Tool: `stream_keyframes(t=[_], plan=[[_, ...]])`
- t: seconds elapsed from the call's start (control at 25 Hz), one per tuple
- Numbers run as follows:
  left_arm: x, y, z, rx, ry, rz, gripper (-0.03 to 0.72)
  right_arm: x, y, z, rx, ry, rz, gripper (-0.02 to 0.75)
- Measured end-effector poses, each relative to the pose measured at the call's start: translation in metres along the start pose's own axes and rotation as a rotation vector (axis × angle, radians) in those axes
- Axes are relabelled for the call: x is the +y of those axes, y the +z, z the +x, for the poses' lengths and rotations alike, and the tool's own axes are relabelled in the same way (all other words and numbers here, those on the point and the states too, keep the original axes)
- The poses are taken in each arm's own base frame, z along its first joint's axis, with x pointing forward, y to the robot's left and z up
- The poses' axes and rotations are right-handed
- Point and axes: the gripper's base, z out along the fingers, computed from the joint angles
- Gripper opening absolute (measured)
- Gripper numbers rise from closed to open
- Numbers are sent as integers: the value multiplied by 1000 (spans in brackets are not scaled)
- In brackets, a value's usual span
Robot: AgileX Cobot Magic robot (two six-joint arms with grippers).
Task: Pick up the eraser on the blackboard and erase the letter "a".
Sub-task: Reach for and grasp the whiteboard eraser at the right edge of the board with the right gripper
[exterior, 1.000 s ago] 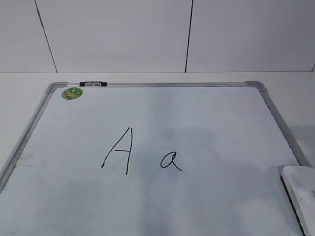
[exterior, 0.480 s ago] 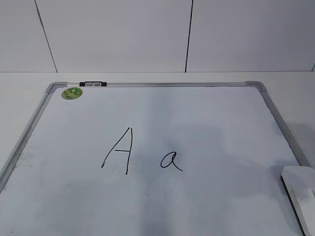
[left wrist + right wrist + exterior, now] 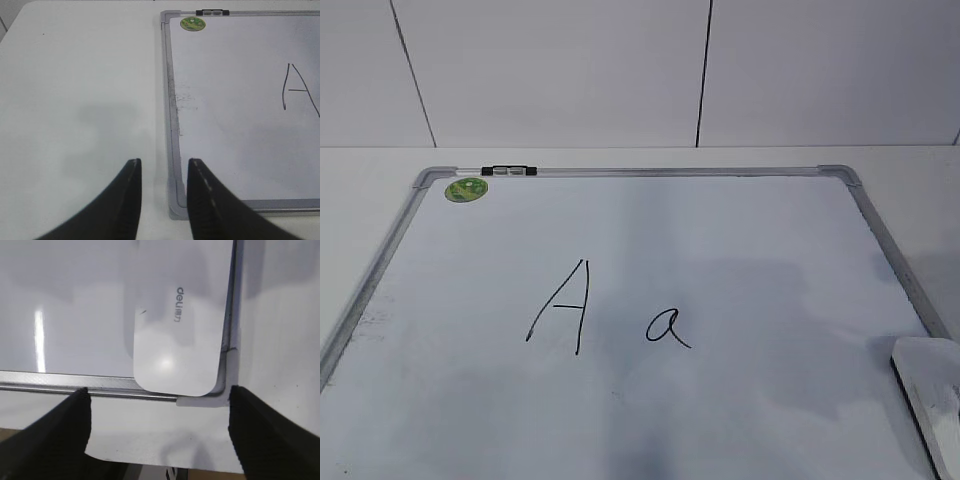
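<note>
The blackboard [image 3: 720, 230] is a white dry-erase board with a grey frame, lying flat. A capital "A" [image 3: 560, 305] and the small cursive letter "a" [image 3: 667, 327] are written near its middle. The white eraser [image 3: 932, 390] lies on the board's near right corner; it also shows in the right wrist view [image 3: 177, 320], with grey lettering on top. My right gripper [image 3: 159, 395] is wide open above the near edge, just short of the eraser. My left gripper [image 3: 164, 167] is open over the board's near left corner [image 3: 175, 200]. Neither gripper shows in the exterior view.
A round green sticker [image 3: 466, 189] and a small black-and-clear clip [image 3: 508, 171] sit at the board's far left corner. White table [image 3: 80, 90] surrounds the board. The table's near edge [image 3: 160, 465] shows in the right wrist view. A white panelled wall stands behind.
The eraser has darkened under a shadow spreading over the board's right side. The board, letters and eraser have not moved.
</note>
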Motion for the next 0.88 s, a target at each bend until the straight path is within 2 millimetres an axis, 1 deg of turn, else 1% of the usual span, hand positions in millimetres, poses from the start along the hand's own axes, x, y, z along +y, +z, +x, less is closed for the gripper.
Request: stream_keyframes(t=[0.2,0.48,0.88], plan=[[0,0,0,0,0,0,235,-1,14,-9,31,16,7,678],[0,0,0,0,0,0,235,-4,28,-17,54,24,24,678],[0,0,0,0,0,0,235,-6,44,-29,64,33,40,678]])
